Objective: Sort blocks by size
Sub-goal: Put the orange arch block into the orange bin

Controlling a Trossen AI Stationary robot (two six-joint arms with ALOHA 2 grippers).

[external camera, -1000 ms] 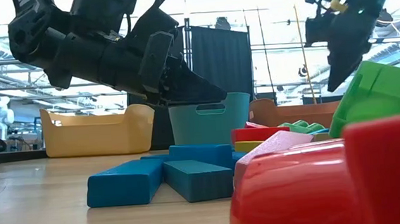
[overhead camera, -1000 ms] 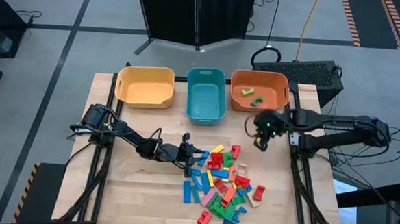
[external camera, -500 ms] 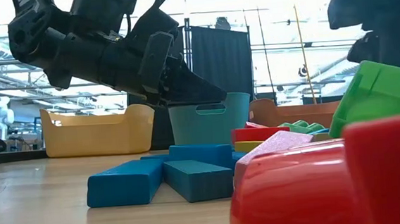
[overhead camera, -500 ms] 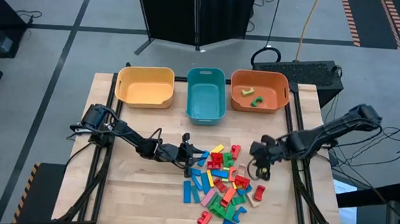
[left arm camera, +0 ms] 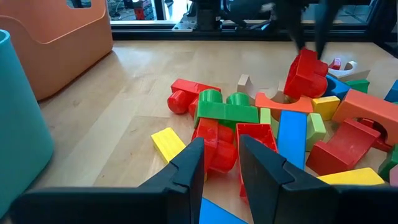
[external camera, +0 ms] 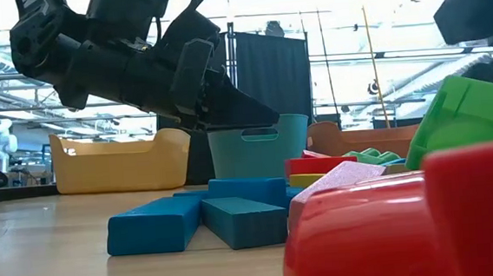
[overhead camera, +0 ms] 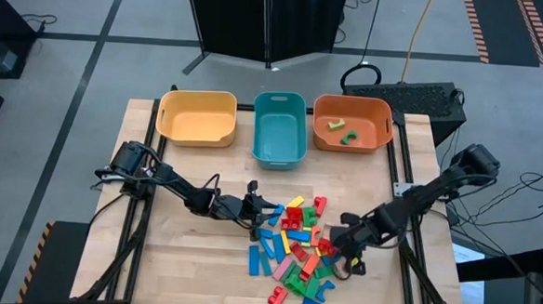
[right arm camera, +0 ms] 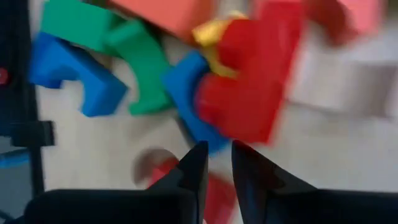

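Right gripper (overhead camera: 339, 241) down at the near-right edge of the blocks (overhead camera: 304, 247), fingers nearly pinched together, most likely holding something — red and blue pieces just ahead of the tips. Risk: nudging neighbours, scattering the heap, or pinching two at once. Left gripper (overhead camera: 267, 210) low beside the pile, fingers narrowly apart, empty.

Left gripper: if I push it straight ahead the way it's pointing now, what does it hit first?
Most likely the red block lying right in front of the left gripper, at the near edge of the block pile. Depth is hard to judge, so treat that as probable.
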